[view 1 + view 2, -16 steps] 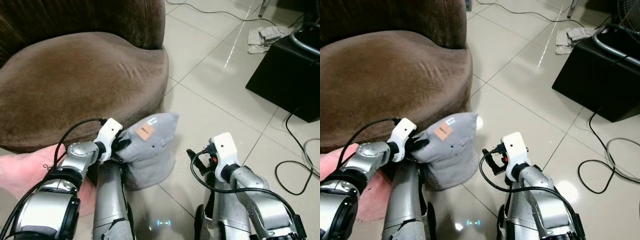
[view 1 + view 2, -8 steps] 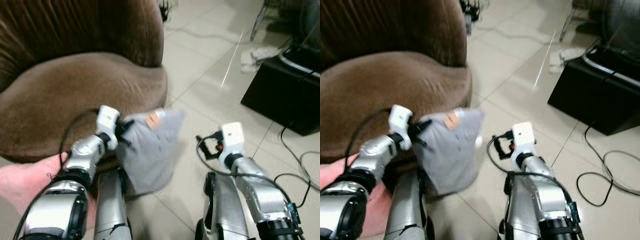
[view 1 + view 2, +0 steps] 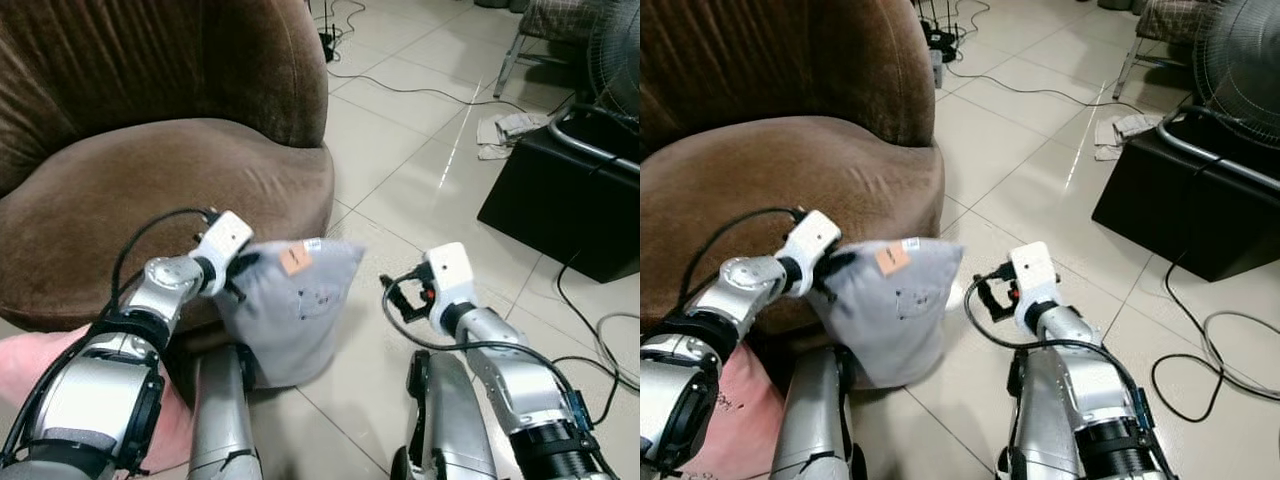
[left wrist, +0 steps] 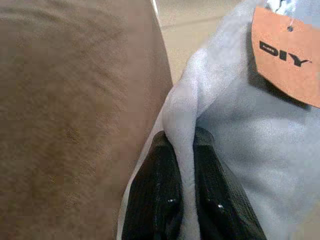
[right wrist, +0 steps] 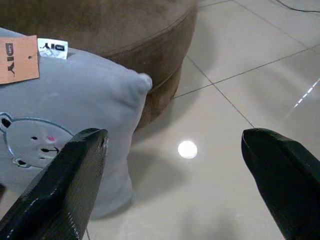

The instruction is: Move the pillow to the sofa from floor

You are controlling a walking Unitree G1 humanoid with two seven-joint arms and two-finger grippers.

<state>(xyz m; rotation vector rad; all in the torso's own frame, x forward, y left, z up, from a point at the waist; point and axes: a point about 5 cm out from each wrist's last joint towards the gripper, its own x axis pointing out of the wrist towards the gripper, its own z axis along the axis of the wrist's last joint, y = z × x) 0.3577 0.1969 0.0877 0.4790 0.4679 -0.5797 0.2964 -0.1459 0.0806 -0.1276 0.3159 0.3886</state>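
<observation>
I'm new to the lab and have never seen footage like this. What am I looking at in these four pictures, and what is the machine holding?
This is a walking humanoid robot with two silver arms, each ending in two black fingers. Two pictures come from cameras in its head, looking down past its arms. The other two come from cameras on its wrists, looking along the fingers. The left gripper is pinched shut on a fold of a grey pillow with an orange tag, which hangs beside the seat edge of a brown sofa. The right gripper is open and holds nothing, near the pillow. On the tiled floor are cables, a crumpled cloth and a black box.
</observation>
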